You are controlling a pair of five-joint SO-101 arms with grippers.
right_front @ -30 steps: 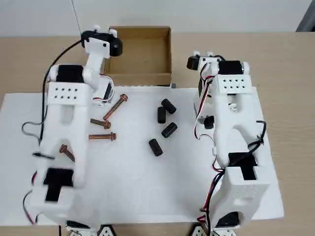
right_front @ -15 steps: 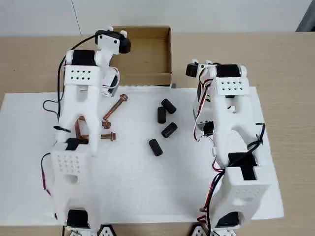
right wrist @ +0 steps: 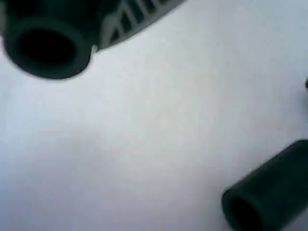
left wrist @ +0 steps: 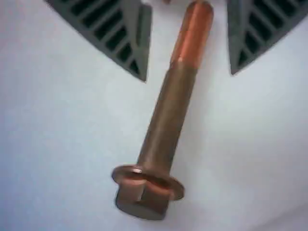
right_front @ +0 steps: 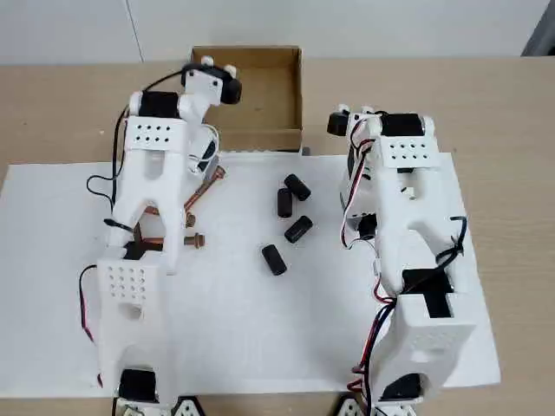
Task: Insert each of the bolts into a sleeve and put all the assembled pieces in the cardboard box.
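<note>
The left gripper (left wrist: pixel 188 74) is hanging wide open astride the shank tip of a bolt (left wrist: pixel 166 125), gripping nothing. The bolt is lying on the white sheet (right_front: pixel 225 321) just before the cardboard box (right_front: pixel 260 139), its long axis slanted, head toward the box. Four sleeves (right_front: pixel 298 229) are lying mid-sheet and three bolts (right_front: pixel 192 243) are showing by the left arm; the right gripper (right wrist: pixel 137 17) I cannot tell.
</note>
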